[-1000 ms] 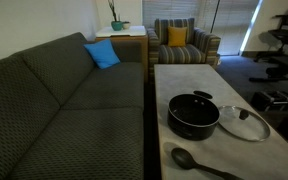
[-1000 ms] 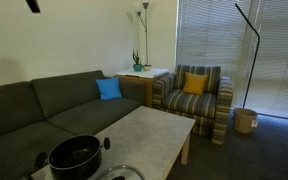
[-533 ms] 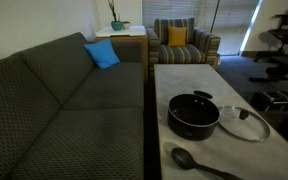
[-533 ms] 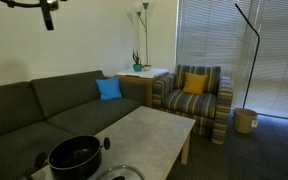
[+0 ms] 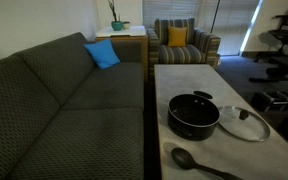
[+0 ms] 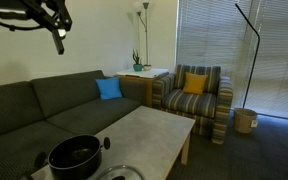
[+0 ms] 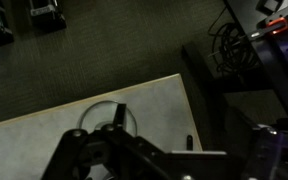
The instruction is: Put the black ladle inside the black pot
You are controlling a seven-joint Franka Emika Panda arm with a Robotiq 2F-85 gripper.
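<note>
Exterior view: black ladle (image 5: 205,166) on table (image 5: 184,75) near black pot (image 5: 193,116)

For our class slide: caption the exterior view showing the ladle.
Black ladle lying on the pale table near the open black pot, glass lid resting beside it.

At the lower right of the frame we see the black pot (image 5: 193,115) and, below it, the black ladle (image 5: 185,158), both matte. They sit on a pale grey, faintly mottled table (image 5: 184,80). The lid (image 5: 246,122) at the right edge is clear glass with a silvery rim. The sofa (image 5: 54,100) filling the left is dark grey with a fine speckled weave, and its cushion (image 5: 101,54) is bright blue. At top centre the armchair (image 5: 206,48) is striped grey and tan, with a yellow pillow (image 5: 177,36).
</note>
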